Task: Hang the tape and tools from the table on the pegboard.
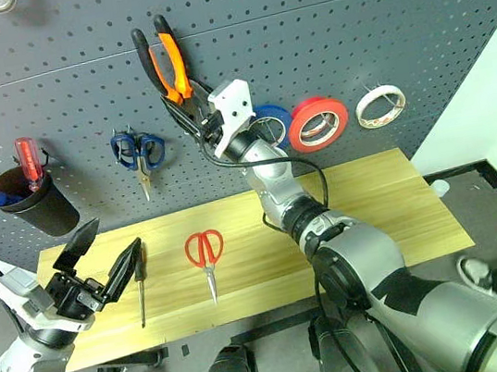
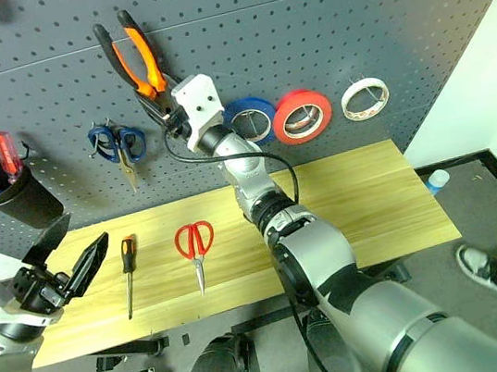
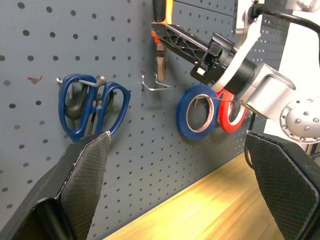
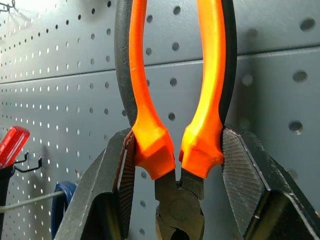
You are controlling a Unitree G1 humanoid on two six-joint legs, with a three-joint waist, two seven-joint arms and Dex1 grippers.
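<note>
Orange-and-black-handled pliers (image 1: 170, 67), gripped at the base of the handles by the right gripper (image 4: 177, 165), held handles-up against the dark grey perforated pegboard (image 1: 374, 27).
Likely being lined up with a bare wire hook (image 3: 152, 85) beside the blue-handled scissors (image 1: 139, 152). Whitish tape roll (image 1: 381, 105) hangs beside red and blue rolls. Red-handled scissors (image 1: 205, 253) and slim screwdriver (image 1: 140, 282) lie on the light wooden table (image 1: 391, 202). Left gripper (image 1: 100, 259) hovers spread, empty. Grey floor, white wall at the robot's right.
</note>
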